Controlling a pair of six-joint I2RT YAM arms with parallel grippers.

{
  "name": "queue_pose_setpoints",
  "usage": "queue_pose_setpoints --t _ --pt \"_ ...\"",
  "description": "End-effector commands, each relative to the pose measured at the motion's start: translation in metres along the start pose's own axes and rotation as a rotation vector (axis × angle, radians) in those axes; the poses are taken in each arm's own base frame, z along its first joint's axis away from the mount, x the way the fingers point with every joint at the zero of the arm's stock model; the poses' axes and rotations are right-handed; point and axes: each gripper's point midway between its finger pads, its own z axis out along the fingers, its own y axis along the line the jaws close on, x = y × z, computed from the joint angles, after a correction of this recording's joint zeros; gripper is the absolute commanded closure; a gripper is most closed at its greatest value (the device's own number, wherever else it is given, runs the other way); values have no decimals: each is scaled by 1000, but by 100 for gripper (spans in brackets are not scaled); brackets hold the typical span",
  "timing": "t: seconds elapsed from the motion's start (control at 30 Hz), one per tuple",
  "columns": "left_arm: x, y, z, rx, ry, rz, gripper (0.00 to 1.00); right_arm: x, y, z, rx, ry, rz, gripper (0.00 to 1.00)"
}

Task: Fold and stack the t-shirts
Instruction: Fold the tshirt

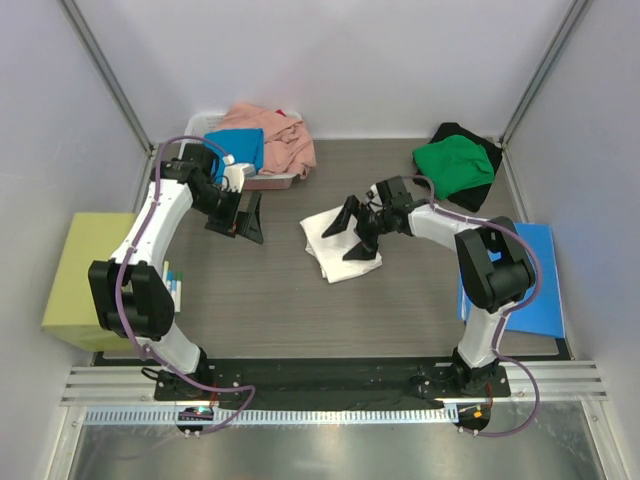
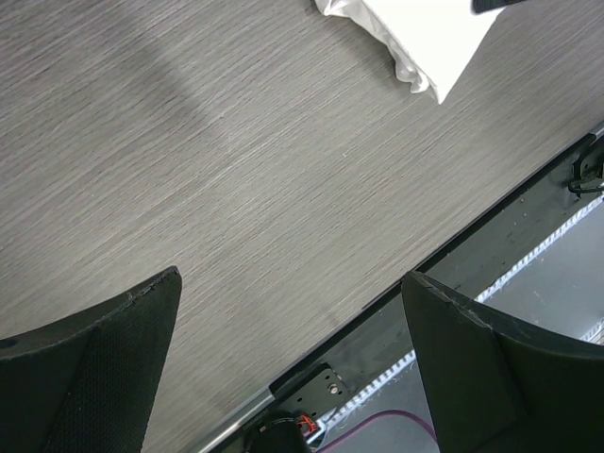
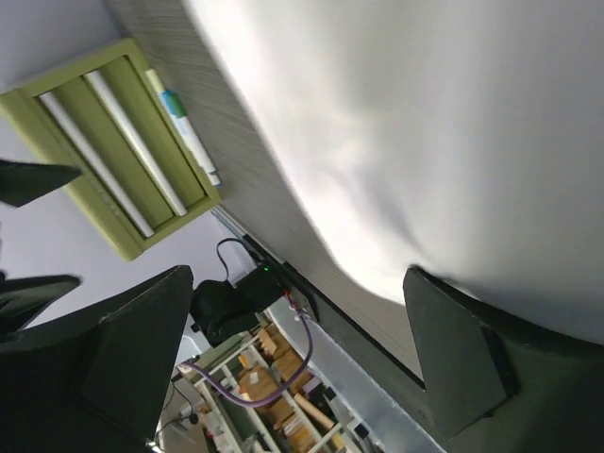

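Note:
A folded white t-shirt (image 1: 330,250) lies mid-table; it also shows as the white t-shirt (image 2: 425,38) and fills much of the right wrist view as the white t-shirt (image 3: 425,142). My right gripper (image 1: 356,232) hovers open just over its far right part, one fingertip (image 3: 462,359) close to the cloth, nothing held. My left gripper (image 1: 240,226) is open and empty above bare table, left of the shirt. Salmon pink (image 1: 280,135) and bright blue (image 1: 240,148) t-shirts lie heaped in the basket. A green t-shirt (image 1: 455,165) lies on a black one (image 1: 478,190) at the back right.
The white basket (image 1: 200,125) stands at the back left. A flat blue folder (image 1: 535,290) lies by the right arm's base. A yellow-green box (image 1: 85,280) sits off the table's left edge. The black front rail (image 2: 528,208) runs along the near edge.

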Motion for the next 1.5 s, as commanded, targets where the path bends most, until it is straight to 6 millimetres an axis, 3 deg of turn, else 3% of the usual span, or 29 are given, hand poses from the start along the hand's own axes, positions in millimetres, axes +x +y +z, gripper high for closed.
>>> queue_pose_setpoints --t 0.0,0.07,0.13,0.23,0.37,0.47,0.7,0.97,1.07,1.13,1.33,1.47 --pt "-7 -3 -7 12 -23 15 0 5 -23 15 7 24 30 0" --pt "-8 -5 -8 19 -29 14 0 5 -37 23 39 30 32 0" --pt "-8 -7 -9 23 -33 18 0 6 -38 23 49 38 28 0" --pt "-8 -7 -11 18 -33 22 0 1 -12 13 29 14 -21 0" --pt "-9 -9 -12 27 -35 22 0 -8 59 -11 -79 -30 -109 0" --pt "-11 -10 -12 34 -39 20 0 -6 85 -13 -117 -27 -142 0" --pt "-10 -9 -12 23 -37 21 0 6 54 23 -76 37 -90 0" --pt "-12 -9 -13 29 -43 25 0 26 -26 72 44 129 -2 0" --pt "-11 -10 -13 29 -42 26 0 28 -40 76 69 141 10 0" --pt "-10 -10 -14 28 -42 27 0 28 -31 73 53 138 0 0" --pt "-11 -12 -14 37 -45 24 0 13 46 49 -57 88 -115 0" --pt "-12 -13 -14 43 -47 20 0 1 62 53 -71 91 -132 0"
